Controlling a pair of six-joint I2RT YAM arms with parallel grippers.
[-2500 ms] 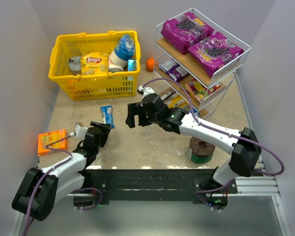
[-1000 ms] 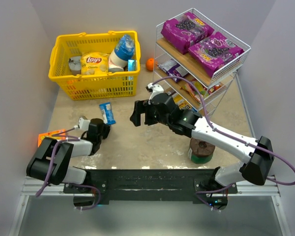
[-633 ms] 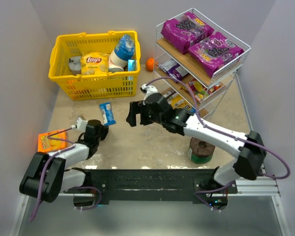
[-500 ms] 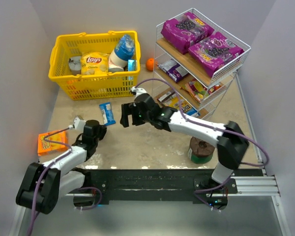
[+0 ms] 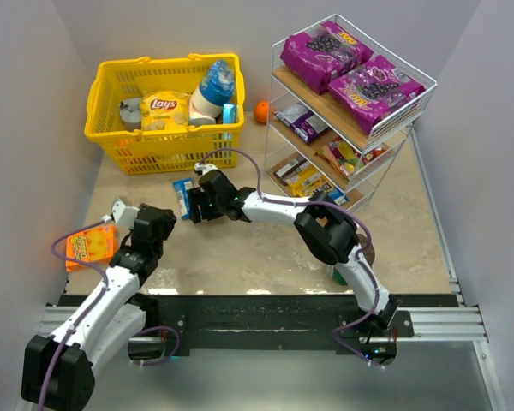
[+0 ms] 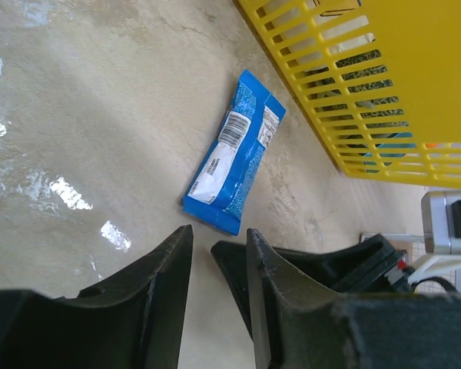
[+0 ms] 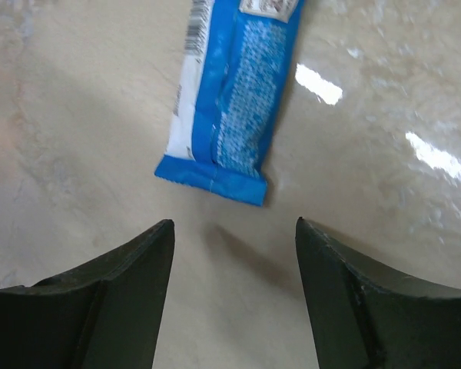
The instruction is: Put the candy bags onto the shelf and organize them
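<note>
Tan table (image 5: 257, 248), grey walls all round. One small blue bag (image 5: 185, 199) lies flat on the table, just in front of the yellow basket (image 5: 98, 94). It is not on the shelf (image 5: 428, 90) yet; the shelf is well off to the right.

The right gripper (image 7: 232, 224) is low over the table with its jaws wide apart and nothing in them. The near end of the blue bag sits just ahead of the gap, so I think the jaws are wide to fit round the bag. The left gripper (image 6: 217, 233) points at the same bag from the other side. Its jaws are only a little apart, and it holds nothing.

On the shelf, two big purple bags (image 5: 325, 47) lie side by side on the top board. Smaller bags sit on the middle board (image 5: 351, 156) and the bottom one (image 5: 304, 178). The boards tilt, likely so the bags rest against the wire front.

In the basket are a chip bag (image 5: 164, 109) and a bottle (image 5: 212, 90).
</note>
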